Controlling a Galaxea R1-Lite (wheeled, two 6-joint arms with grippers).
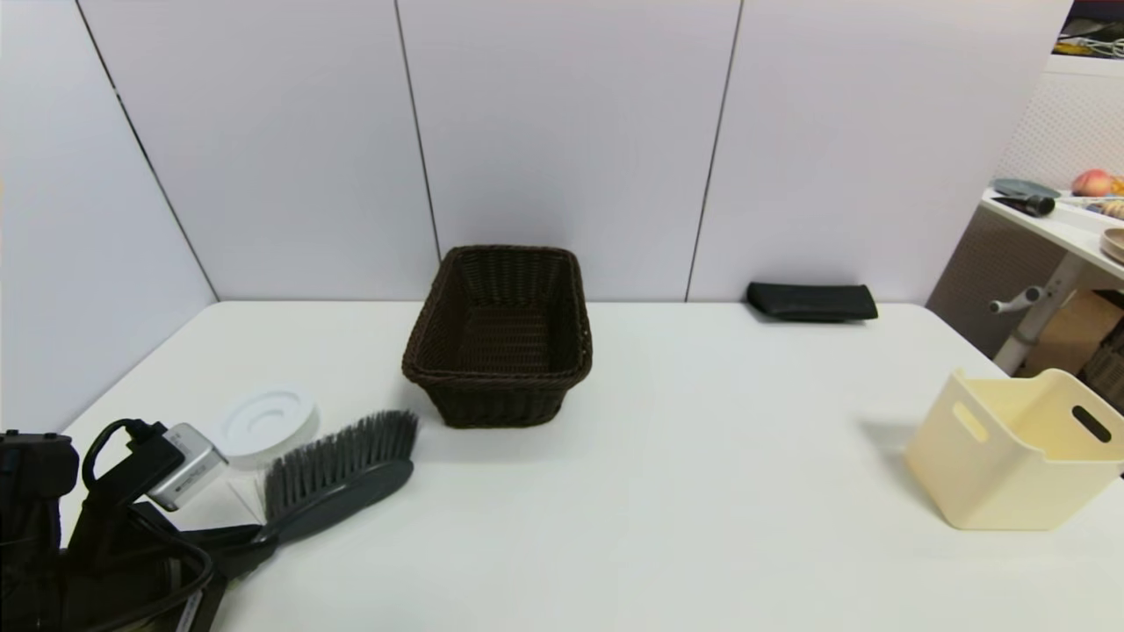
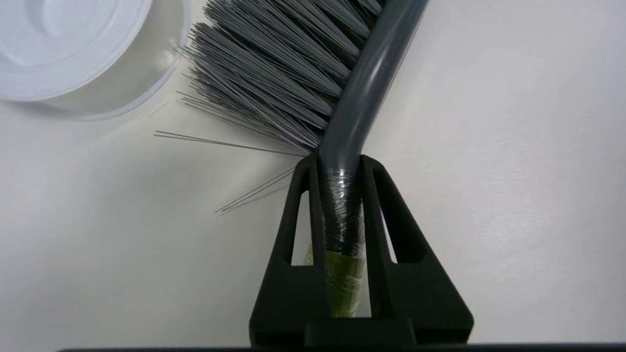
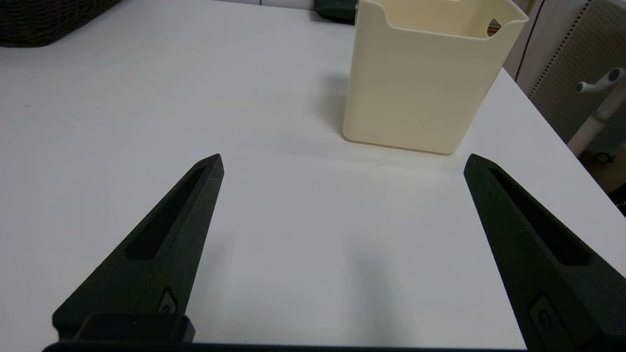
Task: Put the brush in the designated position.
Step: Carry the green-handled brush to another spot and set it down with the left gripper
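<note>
The brush (image 1: 342,474) lies at the table's near left, its dark grey bristles turned toward the white lid and its head pointing at the basket. My left gripper (image 1: 255,537) is shut on the brush's neck, where the grey head meets the lime-green handle. In the left wrist view the left gripper (image 2: 340,164) has both fingers pressed against the neck of the brush (image 2: 362,93), and the green handle shows between them lower down. My right gripper (image 3: 342,164) hangs open over bare white tabletop, in front of the cream bin. The right gripper is out of the head view.
A dark brown wicker basket (image 1: 499,338) stands at the table's middle back. A white round lid on a clear container (image 1: 263,421) sits just beside the bristles. The cream plastic bin (image 1: 1023,452) is at the right edge. A black flat object (image 1: 812,301) lies by the back wall.
</note>
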